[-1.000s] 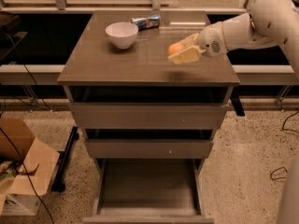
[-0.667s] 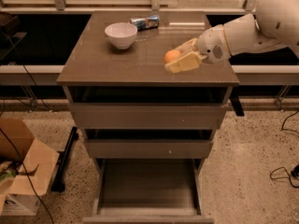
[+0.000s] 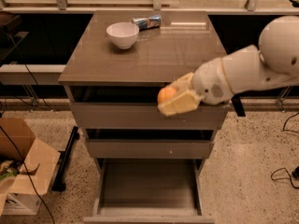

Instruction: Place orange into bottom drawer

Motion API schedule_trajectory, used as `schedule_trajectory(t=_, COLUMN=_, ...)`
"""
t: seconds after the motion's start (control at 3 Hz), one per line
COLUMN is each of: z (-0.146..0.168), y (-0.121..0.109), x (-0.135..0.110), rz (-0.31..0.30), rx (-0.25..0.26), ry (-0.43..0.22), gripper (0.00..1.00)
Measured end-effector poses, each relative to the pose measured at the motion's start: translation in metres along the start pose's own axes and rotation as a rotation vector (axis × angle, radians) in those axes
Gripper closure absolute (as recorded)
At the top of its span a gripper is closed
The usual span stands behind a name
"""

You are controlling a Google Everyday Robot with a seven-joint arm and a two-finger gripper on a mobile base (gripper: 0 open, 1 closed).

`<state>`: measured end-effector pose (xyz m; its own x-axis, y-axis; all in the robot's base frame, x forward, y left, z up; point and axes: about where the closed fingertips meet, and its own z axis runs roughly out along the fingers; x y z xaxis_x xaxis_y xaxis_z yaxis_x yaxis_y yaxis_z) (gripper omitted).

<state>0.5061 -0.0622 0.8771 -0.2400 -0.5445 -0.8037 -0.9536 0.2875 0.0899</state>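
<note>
The orange (image 3: 165, 95) is a small round fruit held between the pale fingers (image 3: 183, 103) of my gripper (image 3: 172, 96). The gripper is shut on it and hangs in front of the cabinet's top drawer, just past the front edge of the tabletop. The white arm reaches in from the right. The bottom drawer (image 3: 149, 183) is pulled open below, with a long flat grey-brown floor and thin pale side walls. It lies well beneath the gripper.
A white bowl (image 3: 123, 34) and a crushed blue-silver can (image 3: 146, 22) stand at the back of the cabinet top (image 3: 154, 55). Two shallower drawers (image 3: 145, 117) sit slightly open above the bottom one. A cardboard box (image 3: 21, 167) is on the floor at left.
The gripper has carried the orange from above the right part of the tabletop forward, past the front edge, to in front of the top drawer.
</note>
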Motion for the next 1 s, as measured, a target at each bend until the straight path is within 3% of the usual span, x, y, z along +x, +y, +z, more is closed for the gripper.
schedule_trajectory(t=0.33, z=0.028, y=0.027, x=0.048, rz=0.061, rx=0.008, ry=0.072, gripper=1.0)
schedule_trajectory(t=0.67, z=0.067, y=0.033, x=0.108, rz=0.142, rx=0.008, ry=0.094, gripper=1.0)
schedule_trajectory(t=1.0, z=0.099, y=0.026, x=0.168, rz=0.251, rx=0.023, ry=0.057, gripper=1.0)
